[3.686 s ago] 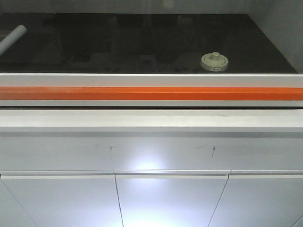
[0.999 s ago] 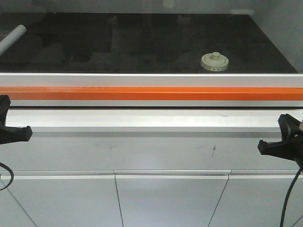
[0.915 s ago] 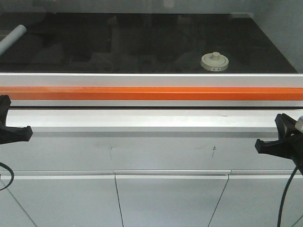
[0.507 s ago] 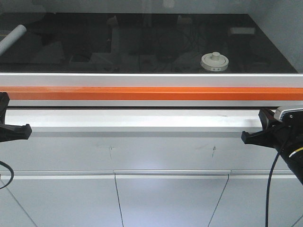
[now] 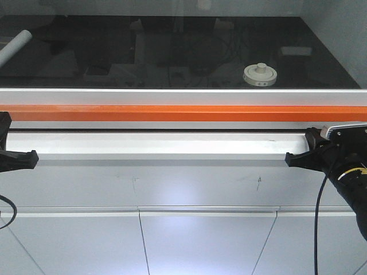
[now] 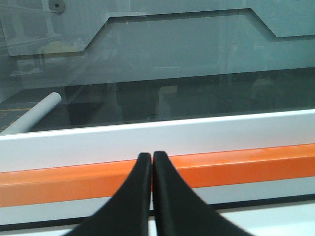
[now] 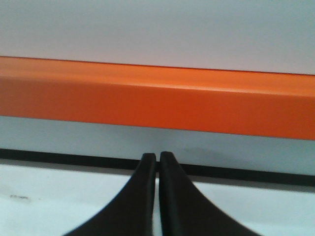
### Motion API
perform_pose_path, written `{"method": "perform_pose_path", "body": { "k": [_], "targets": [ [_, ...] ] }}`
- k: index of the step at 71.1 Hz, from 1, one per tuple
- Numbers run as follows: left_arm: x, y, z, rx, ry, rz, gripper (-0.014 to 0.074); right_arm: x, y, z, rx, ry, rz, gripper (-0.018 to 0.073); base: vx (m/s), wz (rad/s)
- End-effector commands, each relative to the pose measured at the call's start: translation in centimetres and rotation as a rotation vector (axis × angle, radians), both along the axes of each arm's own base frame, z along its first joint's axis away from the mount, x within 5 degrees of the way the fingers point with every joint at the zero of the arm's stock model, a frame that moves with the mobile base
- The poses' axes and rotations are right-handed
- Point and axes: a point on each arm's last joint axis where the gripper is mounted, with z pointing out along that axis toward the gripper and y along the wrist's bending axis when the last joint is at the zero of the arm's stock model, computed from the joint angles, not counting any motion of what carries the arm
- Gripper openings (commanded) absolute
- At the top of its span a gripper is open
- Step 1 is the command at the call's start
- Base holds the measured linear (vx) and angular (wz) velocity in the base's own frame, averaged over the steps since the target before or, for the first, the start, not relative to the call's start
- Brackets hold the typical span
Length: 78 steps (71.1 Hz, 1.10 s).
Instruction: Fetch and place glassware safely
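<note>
The glass jar with its cream-white knobbed lid (image 5: pixel 260 75) stands on the black worktop behind the glass sash, right of centre. My left gripper (image 5: pixel 33 157) sits at the far left, in front of the white sill, shut and empty; it also shows in the left wrist view (image 6: pixel 151 156), jaws together before the orange bar. My right gripper (image 5: pixel 289 160) is at the right, in front of the sill, below and slightly right of the jar, shut and empty; it also shows in the right wrist view (image 7: pixel 157 157).
An orange bar (image 5: pixel 183 113) and white frame (image 5: pixel 172 96) run across the sash's lower edge. A white tube (image 5: pixel 15 46) lies at the worktop's left; it also shows in the left wrist view (image 6: pixel 34 113). White cabinet doors (image 5: pixel 206 243) are below.
My right gripper has moved left and down along the sill. The left gripper has moved up and come into the front view. The jar has not moved.
</note>
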Motion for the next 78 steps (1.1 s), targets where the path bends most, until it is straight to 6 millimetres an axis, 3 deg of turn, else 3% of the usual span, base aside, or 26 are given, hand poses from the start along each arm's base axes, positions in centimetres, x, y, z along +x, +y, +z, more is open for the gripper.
{"method": "perform_pose_path", "body": {
  "k": [1, 19, 36, 78],
  "targets": [
    [0.1, 0.0, 1.6, -0.012, -0.113, -0.001, -0.0007, 0.9, 0.0, 2.4, -0.003, -0.149, 0.01, -0.0001, 0.0, 0.0],
    [0.1, 0.0, 1.6, -0.012, -0.113, -0.001, -0.0007, 2.4, -0.3, 3.6, -0.001, -0.189, -0.015, -0.0001, 0.0, 0.0],
    [0.3, 0.0, 1.1, -0.01, -0.08, -0.002, -0.0007, 2.5, -0.3, 3.9, -0.001, -0.209, -0.014, -0.0001, 0.0, 0.0],
    [5.2, -0.7, -5.4, 0.019, -0.003, -0.056, -0.0007, 2.5, -0.3, 3.9, -0.001, -0.209, -0.014, -0.0001, 0.0, 0.0]
  ]
}}
